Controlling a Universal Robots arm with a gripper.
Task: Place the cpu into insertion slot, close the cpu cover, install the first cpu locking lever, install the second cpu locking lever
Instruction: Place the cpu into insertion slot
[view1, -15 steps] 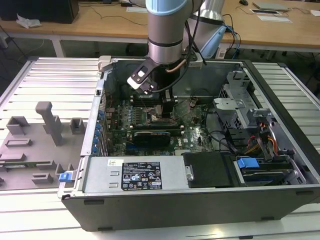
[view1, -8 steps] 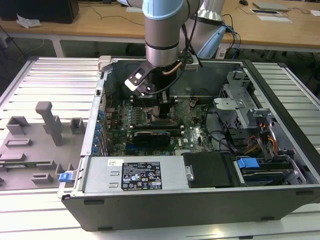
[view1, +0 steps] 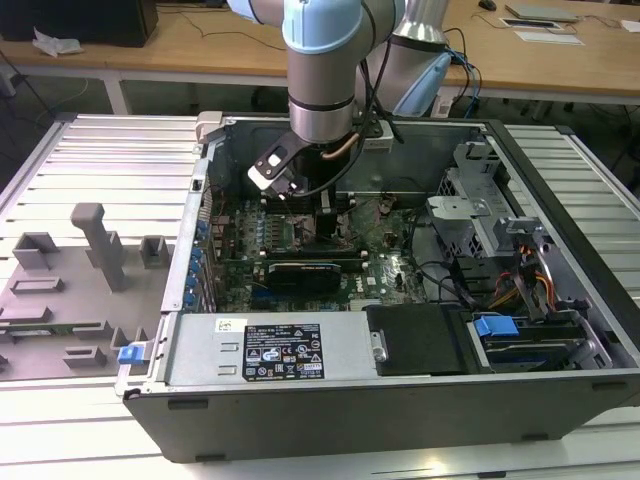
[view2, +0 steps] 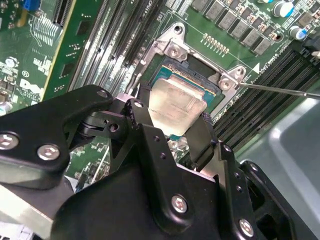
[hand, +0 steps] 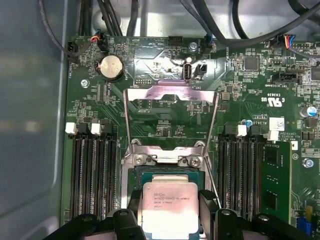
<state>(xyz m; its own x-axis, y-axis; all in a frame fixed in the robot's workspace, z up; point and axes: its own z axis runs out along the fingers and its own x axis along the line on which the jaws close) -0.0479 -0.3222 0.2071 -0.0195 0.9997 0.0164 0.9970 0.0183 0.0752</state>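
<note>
The gripper (view2: 172, 120) clenched the cpu (view2: 177, 100) by two opposite edges, the chip lying between its jaws directly over the insertion slot (view2: 172, 67); the cpu cover (hand: 170, 95) stood swung open beside it.

A ribbed table (view1: 100, 155) bears an open computer case (view1: 400, 410) and grey fixtures (view1: 100, 245).

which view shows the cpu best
The first wrist view: the cpu faces the camera squarely, silver face up. The second wrist view shows it slanted; in the exterior view the arm hides it.
</note>
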